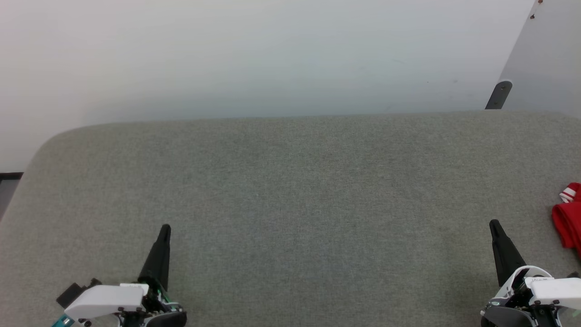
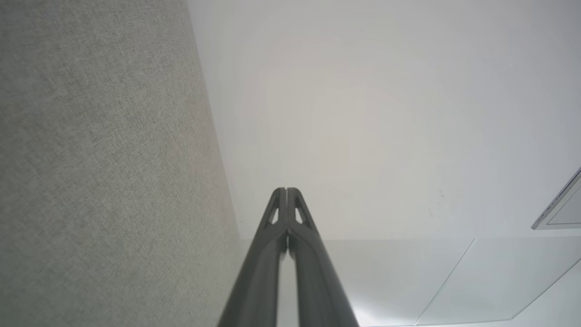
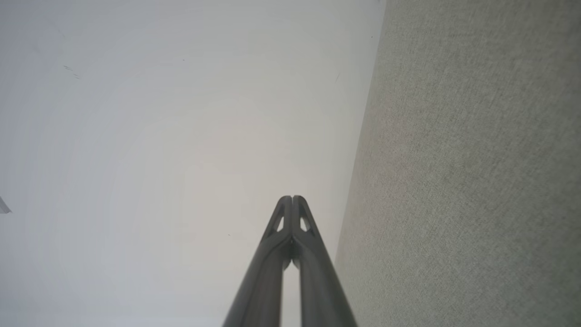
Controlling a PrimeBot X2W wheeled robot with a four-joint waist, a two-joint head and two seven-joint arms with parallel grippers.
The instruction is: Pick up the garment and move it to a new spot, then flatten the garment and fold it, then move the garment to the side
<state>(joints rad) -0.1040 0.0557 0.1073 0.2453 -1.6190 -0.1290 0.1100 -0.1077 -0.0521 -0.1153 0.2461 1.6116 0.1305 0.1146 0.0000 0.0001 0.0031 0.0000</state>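
A bunched part of the red garment (image 1: 568, 222), with a bit of red-and-white striped trim, lies on the grey felt table (image 1: 290, 190) at the right edge of the head view; the rest is cut off. My right gripper (image 1: 494, 225) hovers at the lower right, shut and empty, well left of the garment. At the lower left my left gripper (image 1: 165, 228) is shut with nothing in it. In the left wrist view the left gripper (image 2: 286, 190) has its tips pressed together. The right wrist view shows the right gripper (image 3: 292, 198) likewise closed.
A white wall (image 1: 254, 54) rises behind the table's far edge. A pale panel with a dark foot (image 1: 499, 94) stands at the back right. The table's left corner is rounded, with dark floor (image 1: 9, 181) beyond it.
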